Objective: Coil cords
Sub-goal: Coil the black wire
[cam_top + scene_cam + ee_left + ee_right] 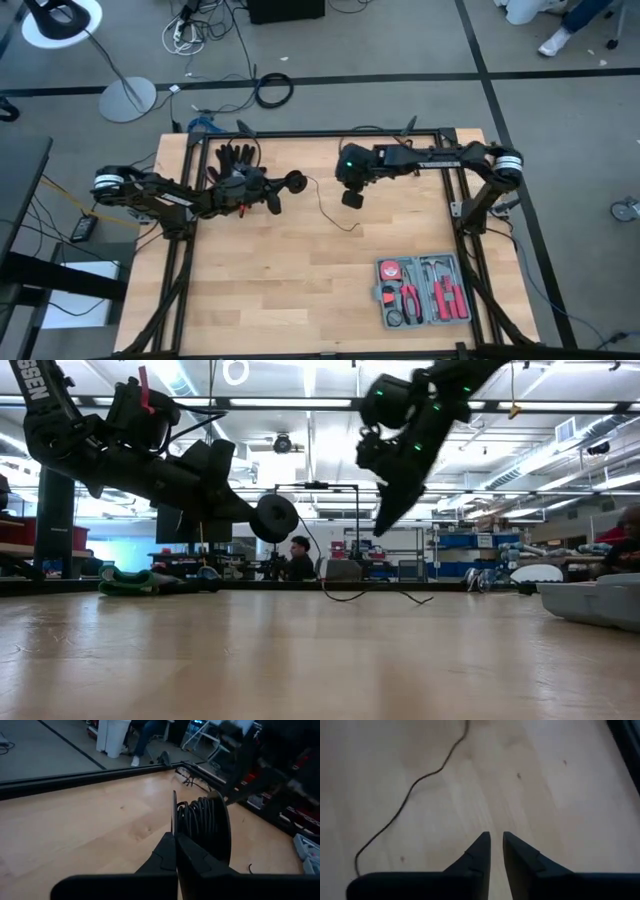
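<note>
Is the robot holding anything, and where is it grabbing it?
The left gripper holds the black spool by one flange's rim, above the table. The right gripper holds nothing; the wire lies loose.

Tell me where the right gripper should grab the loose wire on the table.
Take the wire on its slack run lying on the table, coming straight down. It lies flat with bare wood both sides. The right gripper hangs well above the table, to one side of the wire, fingers nearly closed; the left gripper holds the spool.

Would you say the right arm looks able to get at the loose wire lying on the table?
Probably yes: the right tool hangs above bare wood beside the wire, with nothing between them; the left tool holds the spool farther off.
</note>
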